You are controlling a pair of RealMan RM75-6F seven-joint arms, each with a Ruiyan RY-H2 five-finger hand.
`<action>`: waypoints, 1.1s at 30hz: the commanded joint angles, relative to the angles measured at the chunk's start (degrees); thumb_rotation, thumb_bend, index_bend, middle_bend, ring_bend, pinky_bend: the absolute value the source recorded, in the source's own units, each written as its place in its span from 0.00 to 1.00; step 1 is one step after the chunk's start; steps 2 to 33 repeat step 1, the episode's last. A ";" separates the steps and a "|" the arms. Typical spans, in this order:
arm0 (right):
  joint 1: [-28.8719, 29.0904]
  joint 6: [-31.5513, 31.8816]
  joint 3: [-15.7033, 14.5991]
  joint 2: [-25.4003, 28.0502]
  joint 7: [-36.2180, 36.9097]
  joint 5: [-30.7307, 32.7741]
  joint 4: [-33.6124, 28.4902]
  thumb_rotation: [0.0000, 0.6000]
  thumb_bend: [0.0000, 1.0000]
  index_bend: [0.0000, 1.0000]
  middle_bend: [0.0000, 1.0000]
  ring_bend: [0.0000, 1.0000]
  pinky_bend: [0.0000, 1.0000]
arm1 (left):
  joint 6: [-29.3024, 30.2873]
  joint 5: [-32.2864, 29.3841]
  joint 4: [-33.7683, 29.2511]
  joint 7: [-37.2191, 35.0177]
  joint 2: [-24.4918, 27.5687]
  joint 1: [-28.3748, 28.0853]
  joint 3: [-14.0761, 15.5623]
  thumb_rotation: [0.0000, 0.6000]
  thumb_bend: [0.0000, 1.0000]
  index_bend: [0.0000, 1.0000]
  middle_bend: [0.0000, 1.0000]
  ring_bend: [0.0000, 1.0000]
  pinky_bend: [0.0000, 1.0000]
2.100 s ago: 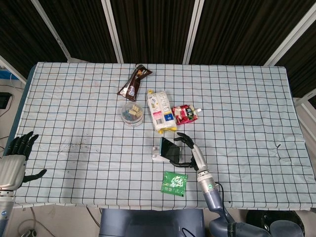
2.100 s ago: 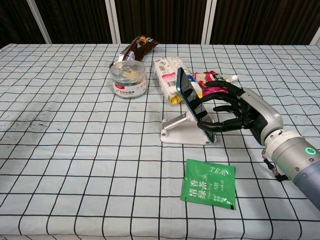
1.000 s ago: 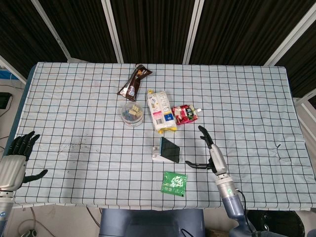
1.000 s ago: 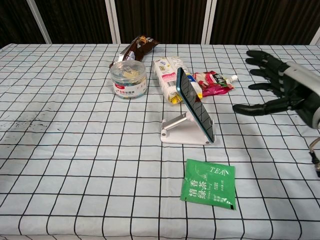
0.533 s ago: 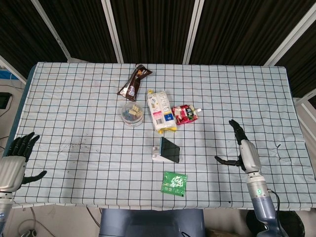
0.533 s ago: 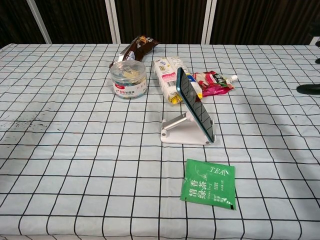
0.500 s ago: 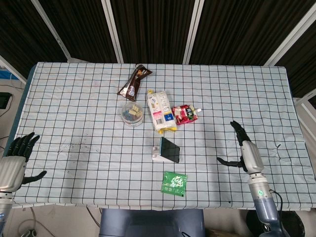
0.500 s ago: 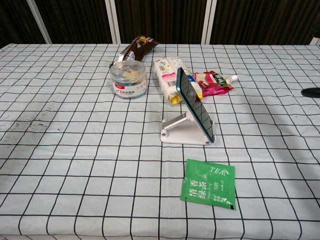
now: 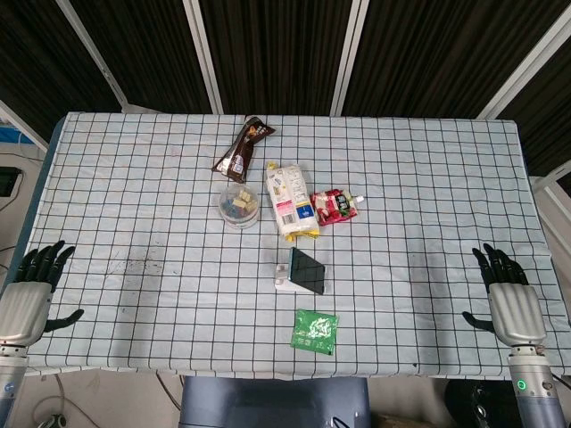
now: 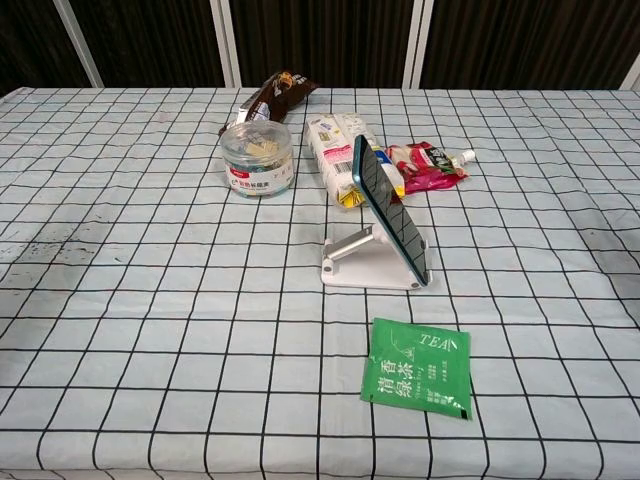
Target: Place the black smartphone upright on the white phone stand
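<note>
The black smartphone (image 10: 391, 211) leans upright on the white phone stand (image 10: 360, 262) near the table's middle; in the head view the smartphone (image 9: 306, 269) covers most of the stand (image 9: 285, 283). Nothing touches it. My right hand (image 9: 507, 300) hovers at the table's right front edge, fingers spread and empty, far from the phone. My left hand (image 9: 28, 293) hangs at the left front edge, fingers apart, holding nothing. Neither hand shows in the chest view.
A green tea sachet (image 10: 417, 366) lies just in front of the stand. Behind it are a clear round tub (image 10: 257, 157), a white and yellow pouch (image 10: 338, 153), a red packet (image 10: 427, 164) and a brown wrapper (image 10: 272, 96). A checked cloth (image 10: 140, 300) covers the table.
My right hand has let go of the phone and drawn back to the right front edge of the table, leaving the chest view. The phone stays leaning on the stand. The left hand barely moved.
</note>
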 commanded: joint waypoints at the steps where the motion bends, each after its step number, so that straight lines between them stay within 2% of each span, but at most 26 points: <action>1: -0.64 0.89 -0.03 -0.26 -1.54 0.37 -0.26 1.00 0.08 0.00 0.00 0.00 0.13 | 0.20 -0.04 -0.04 0.05 -0.03 0.12 -0.02 1.00 0.00 0.00 0.00 0.00 0.00; 33: -0.64 0.89 -0.03 -0.26 -1.54 0.37 -0.26 1.00 0.08 0.00 0.00 0.00 0.13 | 0.20 -0.04 -0.04 0.05 -0.03 0.12 -0.02 1.00 0.00 0.00 0.00 0.00 0.00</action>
